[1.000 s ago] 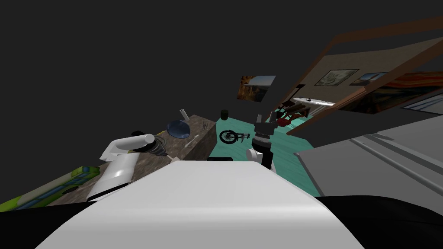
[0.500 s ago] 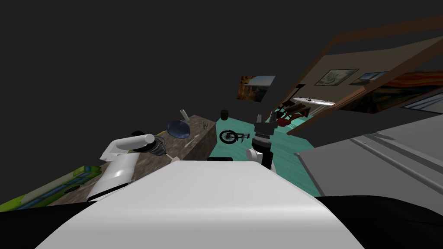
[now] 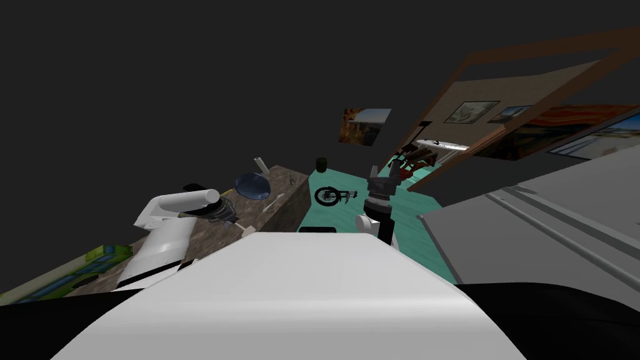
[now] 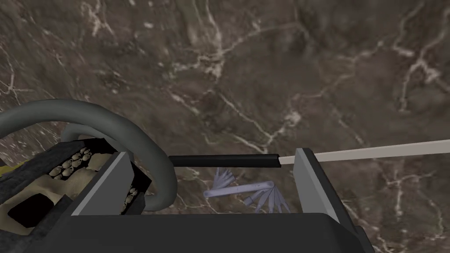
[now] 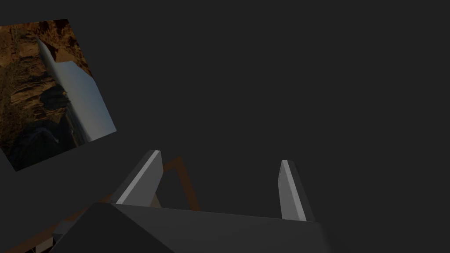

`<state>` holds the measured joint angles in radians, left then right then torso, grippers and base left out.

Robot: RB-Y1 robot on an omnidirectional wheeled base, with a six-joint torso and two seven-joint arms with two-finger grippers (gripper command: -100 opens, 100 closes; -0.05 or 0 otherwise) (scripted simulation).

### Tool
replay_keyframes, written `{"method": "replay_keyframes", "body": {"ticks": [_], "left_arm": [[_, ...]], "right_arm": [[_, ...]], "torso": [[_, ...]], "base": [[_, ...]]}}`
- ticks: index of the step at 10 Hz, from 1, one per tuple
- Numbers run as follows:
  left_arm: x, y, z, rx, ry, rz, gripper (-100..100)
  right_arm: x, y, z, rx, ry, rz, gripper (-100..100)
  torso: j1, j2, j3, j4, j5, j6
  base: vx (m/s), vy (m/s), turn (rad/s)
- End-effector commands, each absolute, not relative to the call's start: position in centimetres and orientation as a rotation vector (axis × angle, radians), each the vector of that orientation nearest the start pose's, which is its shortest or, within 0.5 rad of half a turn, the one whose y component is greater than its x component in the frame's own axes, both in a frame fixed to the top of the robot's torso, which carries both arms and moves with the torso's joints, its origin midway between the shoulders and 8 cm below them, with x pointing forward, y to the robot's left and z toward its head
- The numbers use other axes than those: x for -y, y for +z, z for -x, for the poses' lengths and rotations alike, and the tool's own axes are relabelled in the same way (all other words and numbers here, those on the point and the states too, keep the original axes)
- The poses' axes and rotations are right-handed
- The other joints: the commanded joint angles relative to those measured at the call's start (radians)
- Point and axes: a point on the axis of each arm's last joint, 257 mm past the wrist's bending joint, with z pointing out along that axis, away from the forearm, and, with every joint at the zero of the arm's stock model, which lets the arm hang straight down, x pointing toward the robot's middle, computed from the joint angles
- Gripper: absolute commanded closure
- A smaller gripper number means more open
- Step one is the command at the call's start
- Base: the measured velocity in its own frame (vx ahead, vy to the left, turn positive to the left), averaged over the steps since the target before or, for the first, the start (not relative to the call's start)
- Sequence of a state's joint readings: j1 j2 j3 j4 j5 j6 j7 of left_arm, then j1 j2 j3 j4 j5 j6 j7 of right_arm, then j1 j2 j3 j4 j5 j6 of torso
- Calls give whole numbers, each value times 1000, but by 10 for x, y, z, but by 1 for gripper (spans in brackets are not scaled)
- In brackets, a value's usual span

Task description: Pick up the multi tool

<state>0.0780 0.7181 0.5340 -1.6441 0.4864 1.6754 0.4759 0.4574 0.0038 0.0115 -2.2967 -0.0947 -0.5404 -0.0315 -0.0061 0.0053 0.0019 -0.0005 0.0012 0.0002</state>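
At my ten o'clock the left pincer [image 4: 211, 153] hangs released over the brown marbled table [image 4: 272, 74]. The right pincer [image 5: 219, 157], at one o'clock, is idle and also spread. The pale multi tool [image 4: 239, 189] lies flat between the left fingers, close to the pincer's body, with blades fanned at both ends. Descend straight and close on its slim middle bar, not the fans. Just beyond it a black-handled rod [image 4: 224, 160] lies crosswise, and a grey hoop [image 4: 151, 151] crowds one finger, so avoid both. Farther off, at eleven o'clock, sits a blue bowl [image 3: 252, 185].
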Motion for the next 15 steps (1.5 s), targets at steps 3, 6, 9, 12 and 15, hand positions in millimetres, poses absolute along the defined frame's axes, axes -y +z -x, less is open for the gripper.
{"method": "replay_keyframes", "body": {"ticks": [3, 6, 9, 12, 15], "left_arm": [[-618, -271, -273, -943, -14, 2591, -100], [-635, -248, -274, -960, 39, 2519, -100], [-615, -263, -274, -971, -9, 2572, -100], [-590, -293, -271, -978, -67, 2658, -100], [-571, -319, -264, -972, -100, 2733, -100]], "right_arm": [[281, 52, -334, -473, 1438, -653, 0], [281, 52, -334, -473, 1438, -653, 0], [282, 52, -334, -474, 1438, -654, 0], [282, 52, -334, -474, 1437, -654, 0], [282, 52, -334, -474, 1437, -653, 0]], "torso": [[1, 6, 4, 1, 0, 0], [1, 9, 5, 2, 0, -1], [11, -1, 0, 1, 2, -3], [17, -19, -11, -4, 4, -2], [17, -19, -11, -4, 4, -2]], "base": [[-203, -75, -167], [-226, -87, -174], [-33, 41, 40], [196, 100, 220], [173, 108, 185]]}}
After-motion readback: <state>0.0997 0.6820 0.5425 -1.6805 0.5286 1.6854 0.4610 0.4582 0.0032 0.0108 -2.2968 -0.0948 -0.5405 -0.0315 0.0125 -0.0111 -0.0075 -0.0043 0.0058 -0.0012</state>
